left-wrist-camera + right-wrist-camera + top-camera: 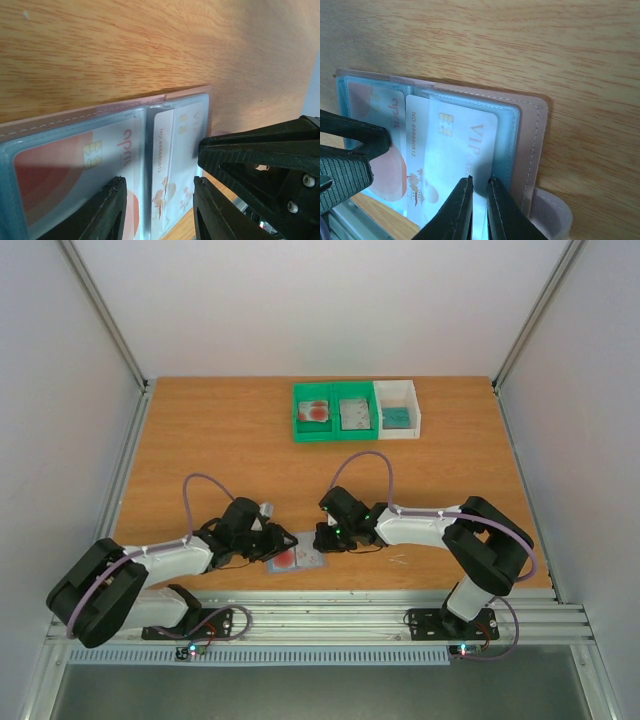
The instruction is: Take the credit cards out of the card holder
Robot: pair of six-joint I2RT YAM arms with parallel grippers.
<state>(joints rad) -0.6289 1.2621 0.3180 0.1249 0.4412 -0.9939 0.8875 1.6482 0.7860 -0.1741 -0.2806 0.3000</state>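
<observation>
Evidently the pull-out step was in hand: the card holder (296, 559) lay open at the near edge of the counter (200, 440), and the right gripper's (480, 189) fingers were closed and pressing on top of the white card (455, 145) in its right pocket. The left gripper (159, 189), fingers wide, straddled the fold. Next, the left would probably need to draw a card clear while the right pinned the holder flat.

- surface (520, 40): wood grain is seen, smooth, low sheen.
- card holder (534, 145): pinkish leather-like outside is noted, stitched along the edge; sleeves are clear glossy plastic.
- credit cards (462, 150): smooth printed plastic.
- jaws of left gripper (159, 212) and right gripper (479, 205): matt black plastic is noted.
</observation>
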